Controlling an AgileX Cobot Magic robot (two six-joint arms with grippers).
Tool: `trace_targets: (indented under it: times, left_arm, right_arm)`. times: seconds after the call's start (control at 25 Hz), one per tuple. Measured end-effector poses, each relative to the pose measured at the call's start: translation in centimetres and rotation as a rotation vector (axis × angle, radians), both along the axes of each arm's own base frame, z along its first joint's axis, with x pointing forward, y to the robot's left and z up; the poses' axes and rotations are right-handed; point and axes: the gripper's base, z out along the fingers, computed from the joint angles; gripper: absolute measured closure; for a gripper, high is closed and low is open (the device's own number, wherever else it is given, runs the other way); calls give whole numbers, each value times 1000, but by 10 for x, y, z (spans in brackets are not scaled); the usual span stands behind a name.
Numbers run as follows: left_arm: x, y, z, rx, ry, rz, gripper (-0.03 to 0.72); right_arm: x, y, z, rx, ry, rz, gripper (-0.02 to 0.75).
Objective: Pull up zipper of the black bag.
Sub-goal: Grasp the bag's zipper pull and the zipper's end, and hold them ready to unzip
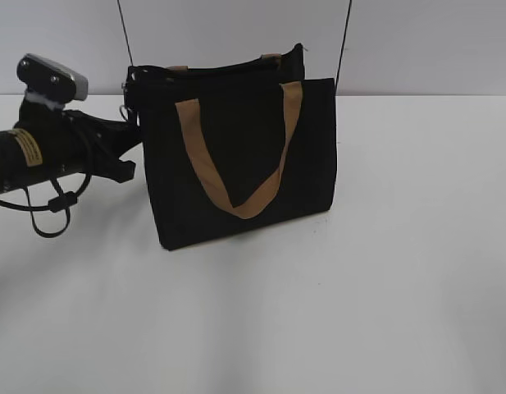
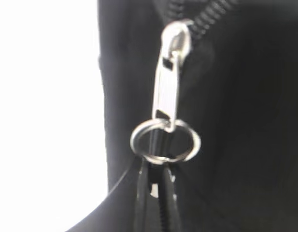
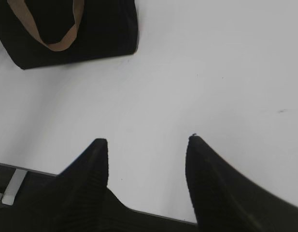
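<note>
The zipper (image 2: pixel 172 77) shows close up in the left wrist view: a silvery pull hanging from its slider at the bag's (image 1: pixel 240 156) top left corner, with a small metal ring (image 2: pixel 165 141) through the pull's lower end. The left fingers (image 2: pixel 158 193) are pressed together just under that ring, their dark tips pinching the black end of the zip tape. Black zip teeth run off up and to the right from the slider.

In the exterior view the bag stands upright on the white tabletop (image 1: pixel 318 312), left of the middle, with one tan handle (image 1: pixel 240 160) drooping down its front face. Two thin black cords (image 1: pixel 343 45) rise from its top corners out of view. The left arm (image 1: pixel 56 144) reaches in from the left edge to the bag's upper left corner.

The right fingers (image 3: pixel 146 159) are spread apart over bare tabletop, well away from the bag, which lies at the top left of the right wrist view.
</note>
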Motion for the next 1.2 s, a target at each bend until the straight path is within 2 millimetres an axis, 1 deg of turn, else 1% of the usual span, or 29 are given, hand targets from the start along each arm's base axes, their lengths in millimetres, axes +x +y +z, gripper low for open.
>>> trace_targets:
  times: [0.2,0.4,0.52,0.68,0.96,1.08,1.2]
  left_arm:
    - [-10,6,43,41,-56,23,666]
    - [-24,12,83,71,-127,44,666]
    - [-32,15,101,78,-152,56,666]
    - [-43,14,116,84,-171,54,667]
    - [-54,1,122,82,-151,23,667]
    - [-58,-4,125,74,-155,9,667]
    - [-61,-3,131,47,-160,22,667]
  right_arm:
    - [6,1,0,10,29,8,342]
    - [20,5,6,-14,43,95,342]
    - [31,9,12,10,39,149,342]
    - [46,13,16,79,40,172,342]
    - [68,12,21,150,1,123,342]
    - [77,15,20,158,10,172,342]
    - [86,19,21,166,-1,239,342]
